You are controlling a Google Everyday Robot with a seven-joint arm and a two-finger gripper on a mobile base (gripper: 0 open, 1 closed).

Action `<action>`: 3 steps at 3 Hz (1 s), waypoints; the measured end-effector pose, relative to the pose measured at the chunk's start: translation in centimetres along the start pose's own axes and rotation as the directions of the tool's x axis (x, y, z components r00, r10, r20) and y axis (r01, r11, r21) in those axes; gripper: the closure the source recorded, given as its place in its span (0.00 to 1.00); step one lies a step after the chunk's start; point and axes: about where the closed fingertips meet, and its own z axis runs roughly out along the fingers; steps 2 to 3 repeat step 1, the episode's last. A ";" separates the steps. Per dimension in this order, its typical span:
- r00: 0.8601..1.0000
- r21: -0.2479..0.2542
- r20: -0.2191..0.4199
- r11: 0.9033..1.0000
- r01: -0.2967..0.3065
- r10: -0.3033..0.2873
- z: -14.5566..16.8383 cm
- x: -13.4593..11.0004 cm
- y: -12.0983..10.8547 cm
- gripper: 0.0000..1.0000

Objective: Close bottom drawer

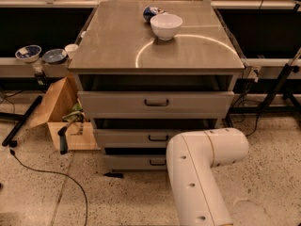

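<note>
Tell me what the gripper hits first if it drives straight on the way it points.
The gripper is not in view, so its heading cannot be read. Only the white arm shows, bent low before the cabinet. The bottom drawer, slightly open, lies behind it: the likeliest first contact.

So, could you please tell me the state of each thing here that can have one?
top drawer: open, pulled out furthest.
middle drawer: partly open.
bottom drawer: slightly open, not yet closed.
white bowl: upright on the cabinet top.
cardboard box: open, flap raised.
end effector: not in view; only the white arm shows, before the bottom drawer's right side.
</note>
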 end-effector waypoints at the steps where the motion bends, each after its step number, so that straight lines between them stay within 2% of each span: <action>1: 1.000 0.000 0.000 1.000 0.000 0.000 0.0 0.0 0.0 0.00; 3: 1.000 0.000 0.000 1.000 0.000 0.000 0.0 0.0 0.0 0.00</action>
